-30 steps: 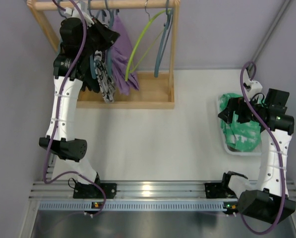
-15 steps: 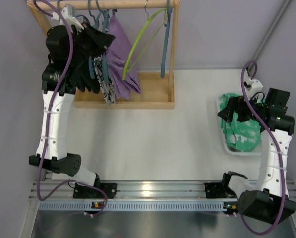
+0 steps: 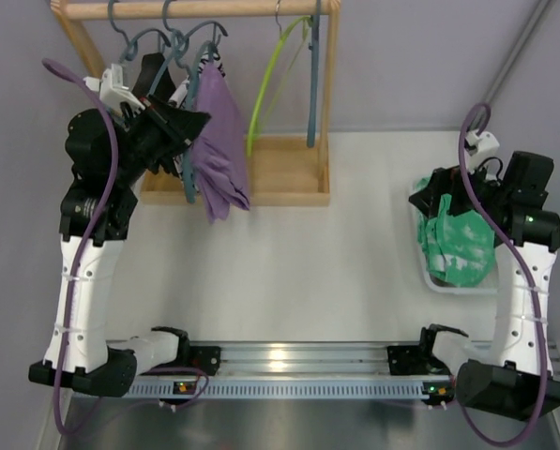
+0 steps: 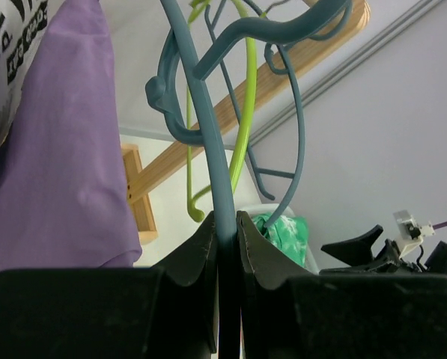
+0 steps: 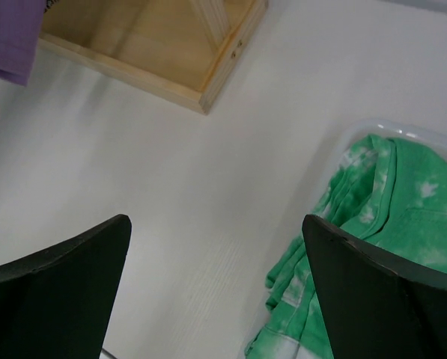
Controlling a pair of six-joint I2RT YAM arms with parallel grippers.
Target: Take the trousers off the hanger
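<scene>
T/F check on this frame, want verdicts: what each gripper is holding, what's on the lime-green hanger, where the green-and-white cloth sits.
1. The left gripper is shut on a blue plastic hanger. True.
2. The right gripper is holding the green-and-white mottled cloth. False: it is open, with nothing between its fingers, and the cloth lies beside it.
3. The purple trousers hang on the lime-green hanger. False: that hanger is bare, and the purple trousers hang apart from it, next to the left gripper.
4. The green-and-white mottled cloth lies in a pale tray on the table. True.
</scene>
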